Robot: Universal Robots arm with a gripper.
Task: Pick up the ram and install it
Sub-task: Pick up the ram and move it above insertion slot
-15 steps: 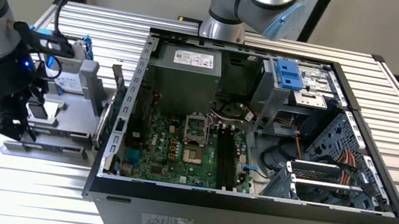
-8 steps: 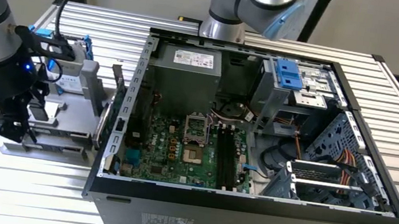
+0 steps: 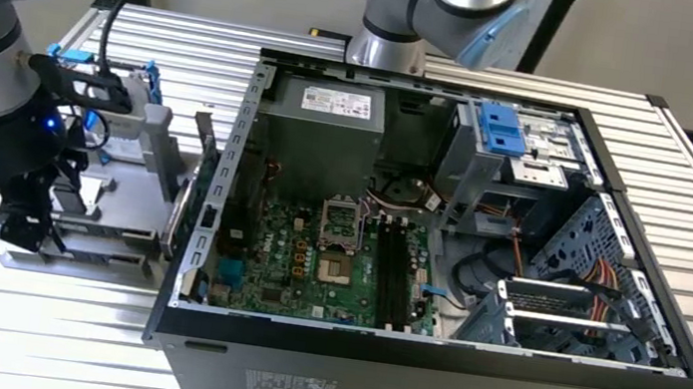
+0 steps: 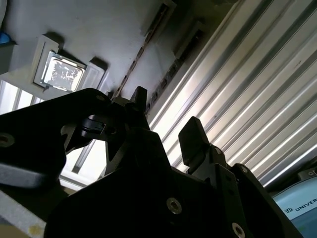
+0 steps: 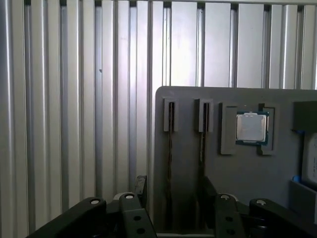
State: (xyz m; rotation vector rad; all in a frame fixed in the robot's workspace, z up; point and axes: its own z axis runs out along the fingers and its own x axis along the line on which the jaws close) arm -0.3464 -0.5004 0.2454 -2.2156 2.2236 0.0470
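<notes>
A grey holder tray (image 5: pixel 237 173) stands on the slatted table, at the exterior view's left of the open computer case (image 3: pixel 431 367). Two thin ram sticks stand on edge in narrow tray slots, one (image 5: pixel 169 158) beside the other (image 5: pixel 202 148). My gripper (image 5: pixel 173 191) hangs open just over the tray's near end, and its black fingers (image 5: pixel 140 186) straddle the line of the first ram stick without touching it. In the second wrist view the gripper (image 4: pixel 166 121) and the ram's edge (image 4: pixel 132 67) show again. The arm's gripper (image 3: pixel 21 224) is low over the tray (image 3: pixel 89 266).
A processor chip (image 5: pixel 251 127) lies in a tray pocket beside the ram slots. The green motherboard (image 3: pixel 309 270) with long black slots (image 3: pixel 391 281) lies inside the case. A second arm's base (image 3: pixel 386 49) stands behind the case. Ribbed table (image 5: pixel 74 124) surrounds the tray.
</notes>
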